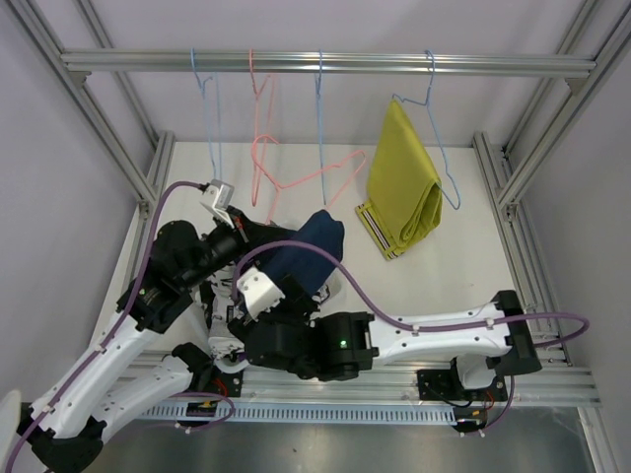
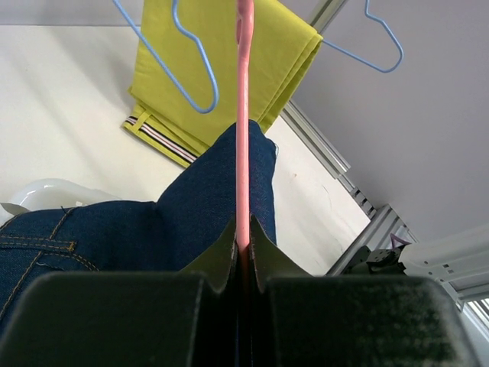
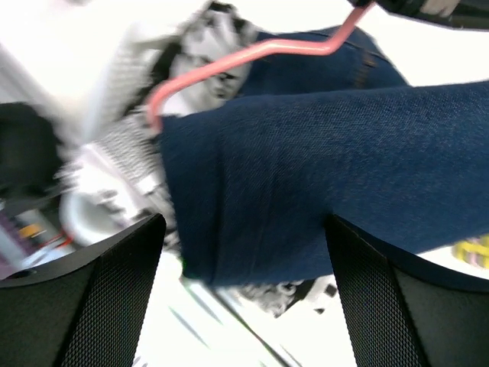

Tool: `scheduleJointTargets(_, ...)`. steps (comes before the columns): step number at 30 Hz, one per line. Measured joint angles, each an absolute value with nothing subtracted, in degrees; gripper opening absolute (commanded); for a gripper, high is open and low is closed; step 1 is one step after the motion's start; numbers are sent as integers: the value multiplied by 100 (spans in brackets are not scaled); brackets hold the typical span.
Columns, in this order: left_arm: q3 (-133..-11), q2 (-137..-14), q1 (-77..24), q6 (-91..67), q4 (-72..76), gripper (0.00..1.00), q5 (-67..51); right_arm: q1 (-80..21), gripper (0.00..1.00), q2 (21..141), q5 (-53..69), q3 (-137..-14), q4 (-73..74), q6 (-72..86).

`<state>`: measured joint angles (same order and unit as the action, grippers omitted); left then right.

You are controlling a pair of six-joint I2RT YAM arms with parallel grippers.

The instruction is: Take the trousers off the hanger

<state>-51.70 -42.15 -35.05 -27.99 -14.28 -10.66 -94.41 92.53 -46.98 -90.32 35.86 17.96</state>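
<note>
Left jaws clamp the hanger (image 2: 244, 115). Right jaws stand apart around the navy trousers (image 3: 321, 168): soft, heavy denim, likely to drape; grip the thick fold between them.

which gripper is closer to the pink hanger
Left. The left gripper is shut on the pink hanger; the right gripper is open astride the navy trousers, clear of the wire.

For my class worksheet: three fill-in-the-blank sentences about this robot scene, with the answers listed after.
The hanger in the shut left gripper is ___.
The right gripper stands ___ around the navy trousers.
The mustard yellow trousers hang from the blue hanger farthest ___ on the rail.
Missing words: pink, open, right.
</note>
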Motion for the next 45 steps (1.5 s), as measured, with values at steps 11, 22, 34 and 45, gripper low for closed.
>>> scheduleJointTargets(11, -5142, -4182, -3505, -2801, -1428, 0, -1079, -9365, 75, 10224, -6508, -9306, 4477, 2353)
scheduleJointTargets(22, -5142, -4182, -3496, -2801, -1428, 1, -1114, -9085, 75, 9618, -6764, -8816, 3645, 2034)
scheduleJointTargets(34, -5142, -4180, -3474, -2801, -1424, 0, -1122, -8737, 46, 9240, -6071, -8674, 2622, 1555)
scheduleJointTargets(45, -5142, -4106, -3474, -2801, -1424, 0, -1173, -8521, 6, 9008, -5596, -8538, 2373, 1584)
